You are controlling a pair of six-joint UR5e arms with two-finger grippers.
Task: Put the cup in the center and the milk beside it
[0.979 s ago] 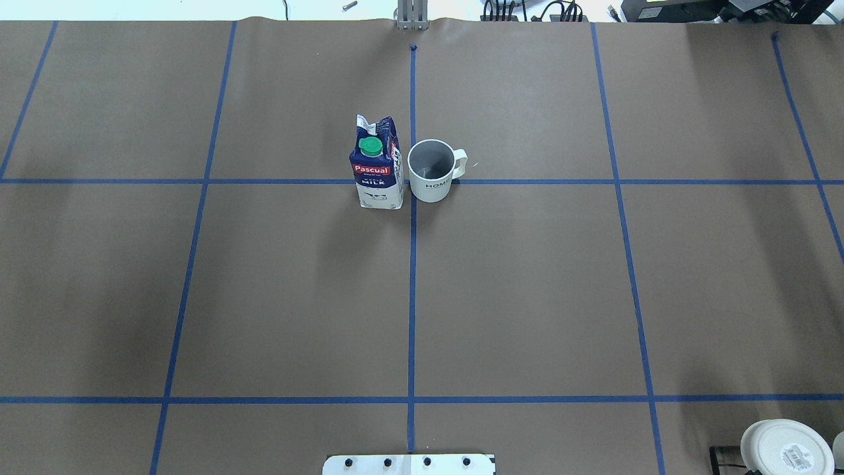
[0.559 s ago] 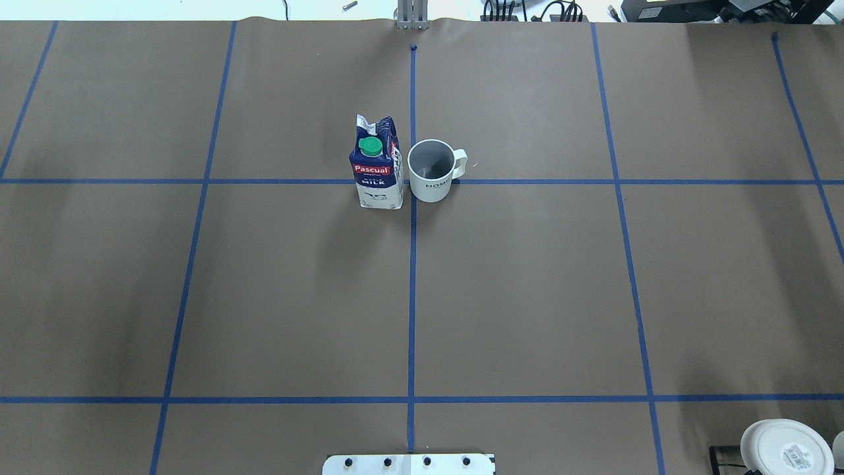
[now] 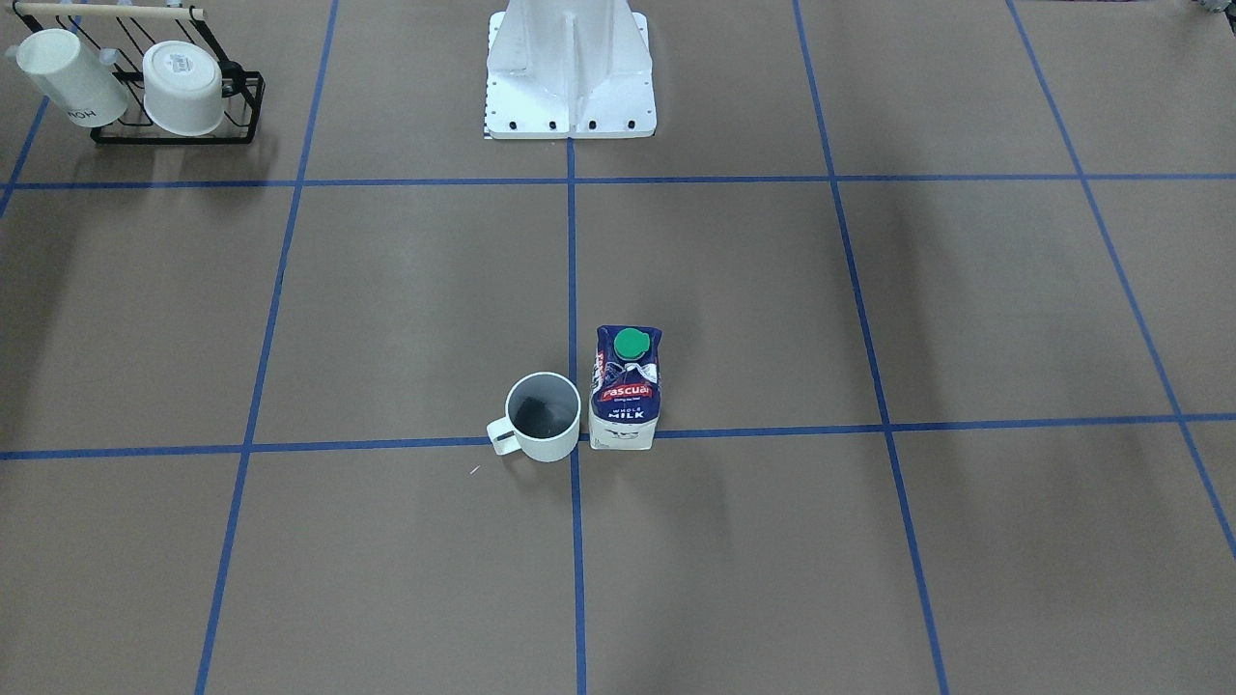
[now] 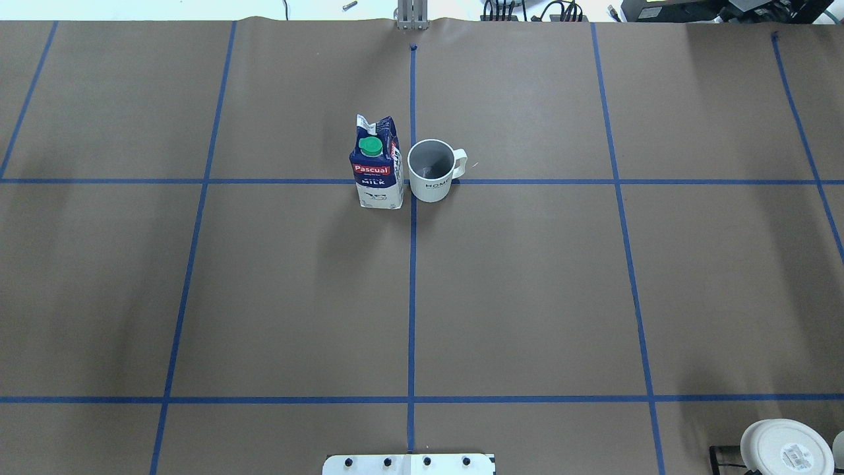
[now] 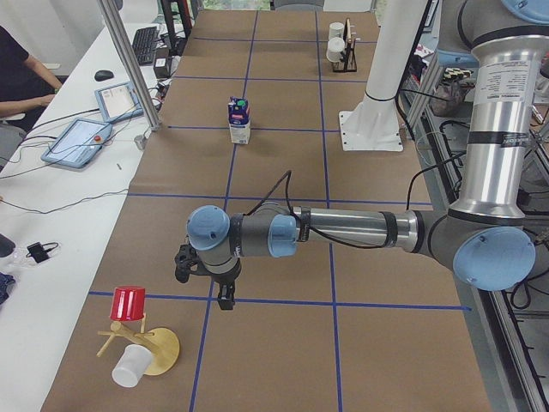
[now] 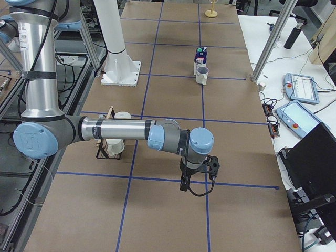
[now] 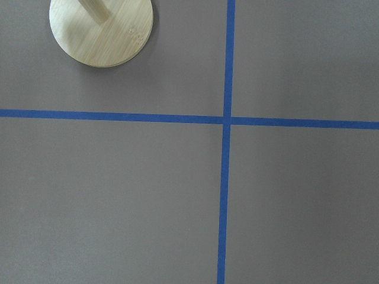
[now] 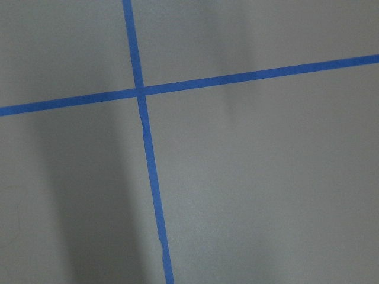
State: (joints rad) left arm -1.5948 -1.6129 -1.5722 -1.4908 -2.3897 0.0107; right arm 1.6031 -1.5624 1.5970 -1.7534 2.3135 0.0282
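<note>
The cup, a white mug with a grey inside and its handle to the right, stands upright at the table's central tape crossing; faint dark lettering shows on its near side. The milk, a navy and white carton with a green cap, stands upright just left of the cup, close beside it. Both also show in the front-facing view, cup and milk. My left gripper and right gripper hang over bare table far from both; both are open.
A black wire rack holds white mugs at the table's near right corner; one mug's labelled bottom shows overhead. A wooden mug tree with a red cup stands near my left gripper; its round base shows in the left wrist view.
</note>
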